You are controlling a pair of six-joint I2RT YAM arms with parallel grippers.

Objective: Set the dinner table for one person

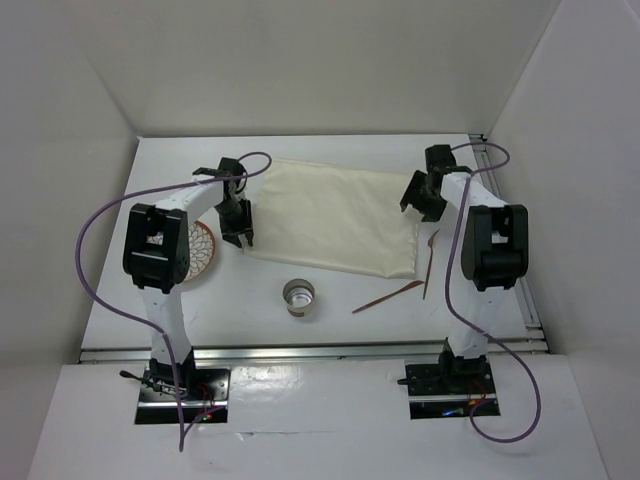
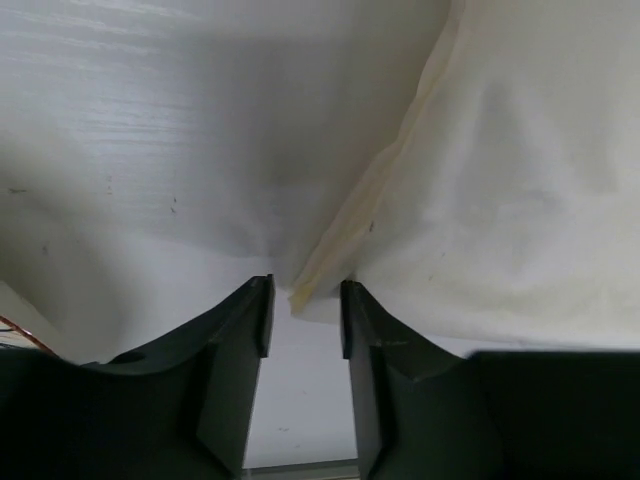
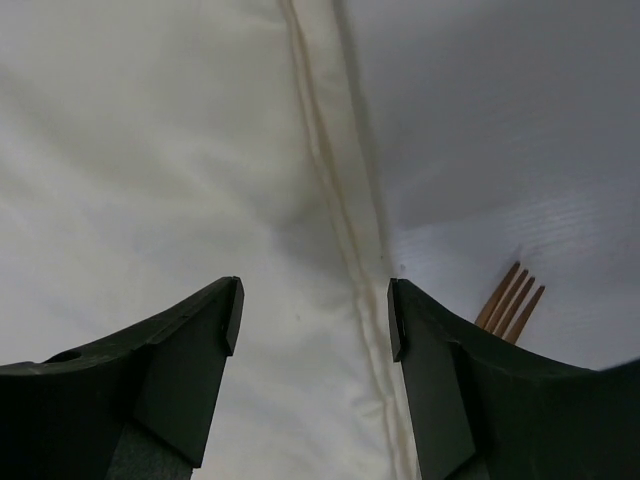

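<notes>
Both jaws stand empty, left narrow at the cream cloth [image 2: 520, 180] corner, right wide over its hem; retreat low and you drag it onto the wooden fork [image 3: 508, 296].

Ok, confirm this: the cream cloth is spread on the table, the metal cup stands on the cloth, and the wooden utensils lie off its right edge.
Two errors: the metal cup stands on the bare table, on the near side of the cream cloth, not on it, as the top external view shows. And only the wooden fork lies off the cloth's right edge; the other wooden utensil lies off its near edge.
</notes>
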